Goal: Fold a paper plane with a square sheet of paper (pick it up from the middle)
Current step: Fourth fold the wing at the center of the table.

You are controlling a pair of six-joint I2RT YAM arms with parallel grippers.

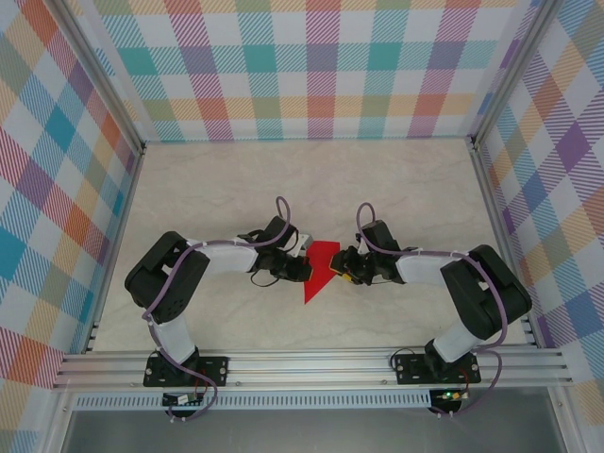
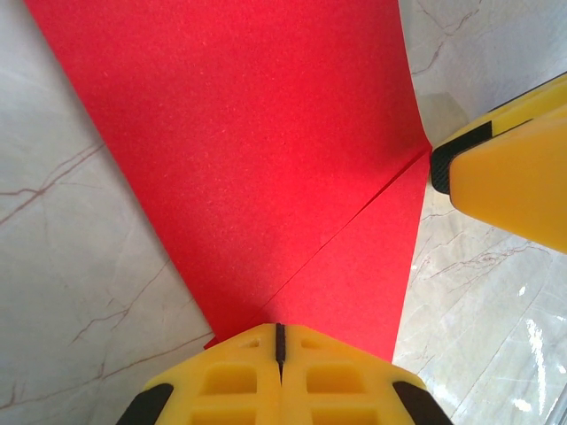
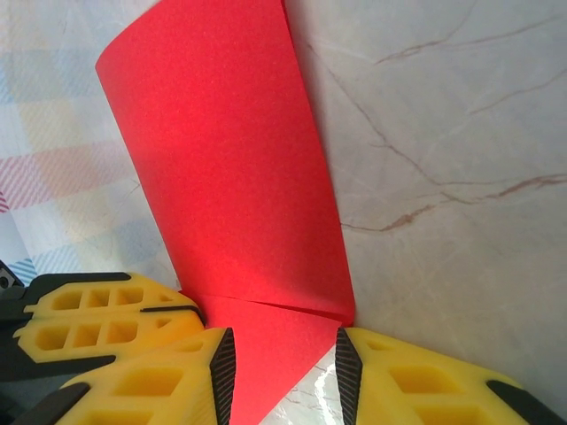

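**Top view.** Folded red paper [image 1: 321, 267] lies at frame centre on the table [image 1: 236, 179], between the two grippers. The left gripper [image 1: 298, 262] reaches in from the left, its jaws closed tight on the paper's edge where a crease ends. The right gripper [image 1: 347, 269] reaches in from the right, jaws partly apart with the paper's creased corner between them. One flap curves upward.

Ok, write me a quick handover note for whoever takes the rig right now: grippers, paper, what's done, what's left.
Left gripper: shut, pinching the red sheet at one tip.
Right gripper: open, jaws either side of the sheet's edge, not clamped.
Sheet: between the two arms over the table, part of it raised and curving upward.
Done: one crease runs across it.
Left: the other folds; no dart shape yet.
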